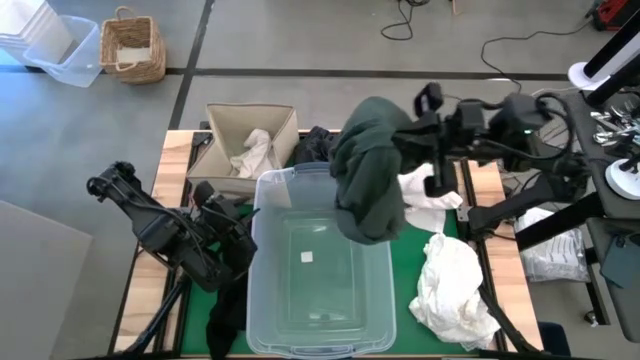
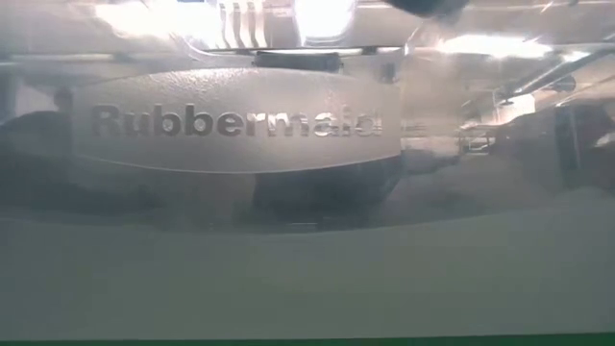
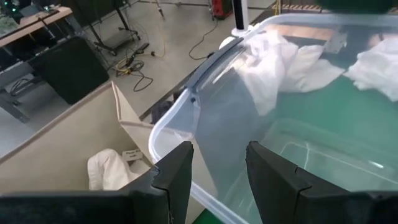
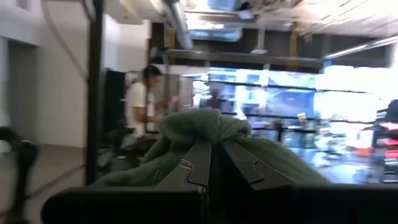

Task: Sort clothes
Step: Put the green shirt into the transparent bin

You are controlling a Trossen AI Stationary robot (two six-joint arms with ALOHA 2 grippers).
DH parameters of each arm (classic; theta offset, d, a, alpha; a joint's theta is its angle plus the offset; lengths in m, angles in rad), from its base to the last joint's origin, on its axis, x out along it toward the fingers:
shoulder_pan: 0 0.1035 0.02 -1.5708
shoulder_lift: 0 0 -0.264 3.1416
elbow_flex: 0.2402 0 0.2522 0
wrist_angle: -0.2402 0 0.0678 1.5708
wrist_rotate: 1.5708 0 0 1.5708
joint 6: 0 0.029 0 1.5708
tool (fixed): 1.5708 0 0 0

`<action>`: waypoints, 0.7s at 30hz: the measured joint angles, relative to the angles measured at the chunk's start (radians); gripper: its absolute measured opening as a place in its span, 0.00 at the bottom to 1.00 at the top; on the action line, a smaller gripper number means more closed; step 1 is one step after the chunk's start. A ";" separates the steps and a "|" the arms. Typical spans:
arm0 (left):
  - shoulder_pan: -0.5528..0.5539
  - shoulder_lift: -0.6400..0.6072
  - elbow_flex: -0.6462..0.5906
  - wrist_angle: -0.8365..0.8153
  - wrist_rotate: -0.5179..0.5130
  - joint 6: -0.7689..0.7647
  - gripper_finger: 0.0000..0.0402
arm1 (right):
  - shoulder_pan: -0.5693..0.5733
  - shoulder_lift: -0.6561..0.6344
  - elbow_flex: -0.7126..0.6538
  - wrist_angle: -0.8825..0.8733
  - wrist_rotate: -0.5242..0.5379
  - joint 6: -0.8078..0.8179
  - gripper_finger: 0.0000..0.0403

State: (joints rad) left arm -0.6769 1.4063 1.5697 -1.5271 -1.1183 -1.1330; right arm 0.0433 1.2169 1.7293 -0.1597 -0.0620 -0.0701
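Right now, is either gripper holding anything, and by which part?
The right gripper pinches the dark green garment by a bunched fold at its top; the rest hangs over the clear tub. The left gripper is open, holding nothing.

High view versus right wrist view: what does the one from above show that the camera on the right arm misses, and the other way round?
Only the high view shows the table layout: the clear plastic tub, the beige fabric box with a white garment inside, a crumpled white garment on the green mat, and the left gripper waiting beside the tub. Only the right wrist view shows the room behind, with a person standing there. Both show the right gripper shut on the dark green garment, lifted over the tub's far end.
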 joint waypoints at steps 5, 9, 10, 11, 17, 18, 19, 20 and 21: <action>0.000 0.000 0.050 0.007 -0.001 0.046 0.33 | 0.000 0.100 0.083 -0.029 -0.071 0.047 0.03; 0.000 0.000 0.080 0.007 -0.002 0.081 0.33 | 0.000 0.163 0.141 -0.097 -0.081 0.052 0.03; 0.000 0.000 0.086 0.007 -0.001 0.093 0.33 | 0.000 0.177 0.153 -0.116 -0.085 0.052 0.03; -0.001 0.000 0.094 0.007 0.003 0.107 0.33 | 0.000 0.187 0.163 -0.137 -0.091 0.053 0.03; -0.003 0.000 0.156 0.002 0.027 0.181 0.33 | 0.000 0.226 0.178 -0.281 -0.096 0.066 0.03; -0.003 0.000 0.164 0.001 0.027 0.191 0.33 | 0.000 0.226 0.174 -0.313 -0.095 0.071 0.03; -0.003 0.000 0.171 0.001 0.027 0.199 0.33 | 0.000 0.228 0.169 -0.341 -0.095 0.072 0.03; -0.003 0.000 0.175 0.001 0.027 0.207 0.33 | 0.000 0.232 0.167 -0.367 -0.095 0.072 0.03; -0.003 0.000 0.178 0.000 0.027 0.210 0.33 | 0.000 0.233 0.166 -0.394 -0.095 0.072 0.03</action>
State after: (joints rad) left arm -0.6800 1.4059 1.7482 -1.5275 -1.0908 -0.9226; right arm 0.0433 1.4504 1.8953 -0.5533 -0.1573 0.0023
